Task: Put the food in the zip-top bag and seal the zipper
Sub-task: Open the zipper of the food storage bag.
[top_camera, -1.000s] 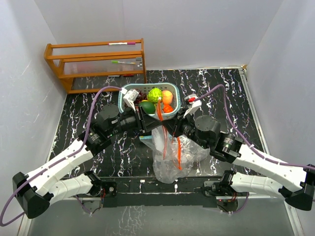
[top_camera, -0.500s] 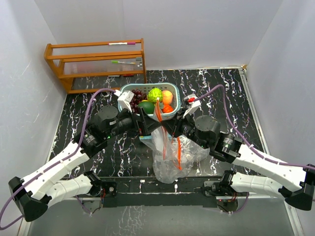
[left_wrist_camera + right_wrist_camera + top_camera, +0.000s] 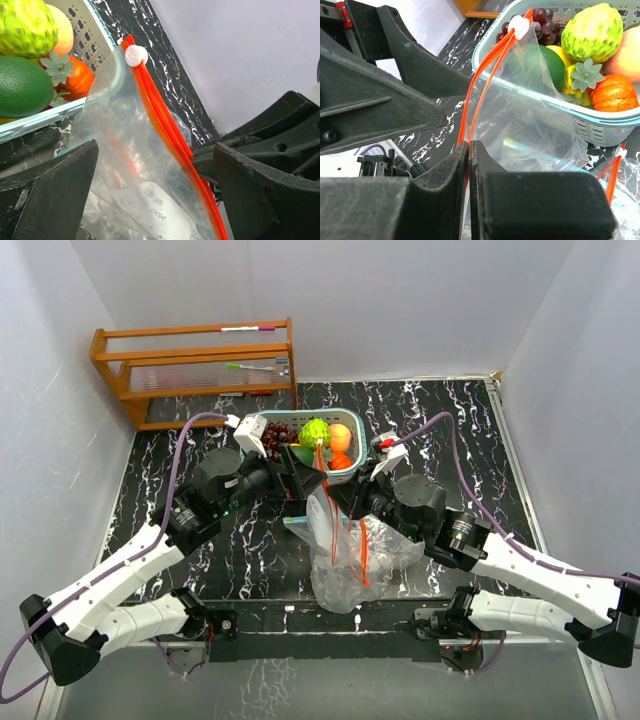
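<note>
top external: the food [image 3: 316,432] lay in a teal basket [image 3: 300,413] at upper centre. the zip-top bag [image 3: 352,558] stood just below it, its mouth raised in front of the basket's near wall.

left wrist: the left gripper [image 3: 156,147] was released, jaws wide apart. the bag's orange zipper [image 3: 165,125] ran between them, with a white slider [image 3: 136,55] at its upper end.

right wrist: the right gripper [image 3: 469,146] was clenched on the zipper strip at lower centre. the food showed in the basket at upper right.

Toy fruits [image 3: 316,432] sit in a basket [image 3: 300,413] mid-table [image 3: 460,440]; a zip-top bag [image 3: 350,560] lies just before it, a rack [image 3: 195,370] behind-left.
</note>
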Controlling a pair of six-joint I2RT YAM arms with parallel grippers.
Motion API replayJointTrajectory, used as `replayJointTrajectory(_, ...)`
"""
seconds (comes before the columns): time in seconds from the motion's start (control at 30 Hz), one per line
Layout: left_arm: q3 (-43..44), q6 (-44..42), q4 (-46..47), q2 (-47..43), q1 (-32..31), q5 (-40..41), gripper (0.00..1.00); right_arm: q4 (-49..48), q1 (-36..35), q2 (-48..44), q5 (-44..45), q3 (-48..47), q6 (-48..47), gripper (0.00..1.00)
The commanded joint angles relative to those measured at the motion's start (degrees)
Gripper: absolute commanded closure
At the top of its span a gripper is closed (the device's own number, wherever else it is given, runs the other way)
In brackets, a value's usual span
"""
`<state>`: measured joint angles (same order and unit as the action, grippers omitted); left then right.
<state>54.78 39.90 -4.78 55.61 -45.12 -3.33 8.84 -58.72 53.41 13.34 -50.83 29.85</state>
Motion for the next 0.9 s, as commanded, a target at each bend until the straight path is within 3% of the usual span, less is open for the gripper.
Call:
replayJointTrajectory(0.0,0.9,0.4,2.5,0.6,0.0,2.4,0.06,-2.7,0.0,-0.9,0.0,-1.0,-1.0,0.92)
replayJointTrajectory(0.1,1.0,1.0,3.4,1.4,0.0,2.1,0.17,-2.7,0.0,-0.7,0.0,-0.9,-1.0,0.92)
replayJointTrajectory(0.37,1.4,1.6,4.4,2.6,0.0,1.5,0.31,-2.8,0.0,-0.3,0.3,-0.6,-0.8,0.92)
replayJointTrajectory(0.53,0.9,1.9,5.0,3.4,0.0,0.4,0.46,-2.5,0.0,-0.4,0.6,-0.6,-0.7,0.92)
replayJointTrajectory(0.77,0.6,2.5,6.3,4.4,0.0,-1.0,0.56,-2.2,0.0,-0.6,0.7,-0.5,-0.4,0.92)
replayJointTrajectory(0.87,0.6,2.4,6.0,4.1,0.0,-0.7,0.68,-2.0,-0.1,-0.9,1.2,-0.2,-0.3,0.92)
